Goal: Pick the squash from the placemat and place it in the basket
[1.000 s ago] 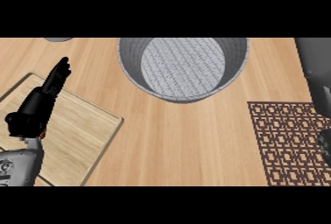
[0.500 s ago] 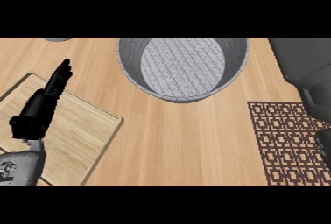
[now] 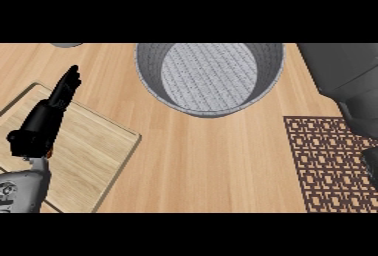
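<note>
Beyond my black left hand (image 3: 44,122) stands a grey woven basket (image 3: 210,75); rightward lies a dark brown lattice-patterned placemat (image 3: 328,162); beneath, a pale wooden board (image 3: 85,150).

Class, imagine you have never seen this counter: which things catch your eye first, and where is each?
The big grey woven basket at the top centre draws the eye first. At the left, the black left hand rests open, fingers up, over a light wooden board. A dark brown patterned placemat lies at the right edge, with a grey forearm partly over it; no squash shows.
</note>
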Robot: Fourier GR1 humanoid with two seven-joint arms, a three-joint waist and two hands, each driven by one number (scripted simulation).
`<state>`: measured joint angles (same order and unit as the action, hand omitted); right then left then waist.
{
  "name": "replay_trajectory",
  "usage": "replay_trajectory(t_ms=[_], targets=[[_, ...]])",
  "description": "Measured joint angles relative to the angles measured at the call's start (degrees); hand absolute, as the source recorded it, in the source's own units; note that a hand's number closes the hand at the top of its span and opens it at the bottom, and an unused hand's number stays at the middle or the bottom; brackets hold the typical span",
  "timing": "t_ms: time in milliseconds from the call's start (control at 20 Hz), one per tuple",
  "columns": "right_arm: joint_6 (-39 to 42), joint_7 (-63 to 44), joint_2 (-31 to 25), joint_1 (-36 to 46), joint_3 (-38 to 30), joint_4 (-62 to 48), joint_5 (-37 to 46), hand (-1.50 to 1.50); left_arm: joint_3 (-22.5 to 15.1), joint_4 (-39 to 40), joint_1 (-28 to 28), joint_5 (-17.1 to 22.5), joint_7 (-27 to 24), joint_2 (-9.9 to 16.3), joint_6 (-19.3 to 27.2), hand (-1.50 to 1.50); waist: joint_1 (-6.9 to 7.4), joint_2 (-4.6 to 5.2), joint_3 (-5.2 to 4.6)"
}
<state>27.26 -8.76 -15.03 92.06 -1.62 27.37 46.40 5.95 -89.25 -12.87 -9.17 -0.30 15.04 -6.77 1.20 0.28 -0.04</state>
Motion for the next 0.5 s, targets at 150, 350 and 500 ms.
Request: replay_trajectory(t_ms=[150, 350, 500], targets=[[1.14, 0.47, 0.36, -0.14, -1.40, -0.20, -1.40, -1.50, 0.35, 0.11, -0.15, 0.25, 0.27, 0.30, -0.48, 0.00, -0.14, -0.03, 0.00], [-0.96, 0.67, 0.78, -0.15, -4.93, 0.12, -4.20, -1.50, 0.55, 0.27, -0.70, 0.21, 0.65, 0.25, -0.45, 0.00, -0.09, 0.01, 0.02], [-5.16, -0.58, 0.79, -0.40, -10.11, 0.34, -8.08, -1.50, 0.58, 0.00, -0.33, 0.36, 0.43, 0.24, -0.68, 0.00, 0.02, 0.01, 0.02]])
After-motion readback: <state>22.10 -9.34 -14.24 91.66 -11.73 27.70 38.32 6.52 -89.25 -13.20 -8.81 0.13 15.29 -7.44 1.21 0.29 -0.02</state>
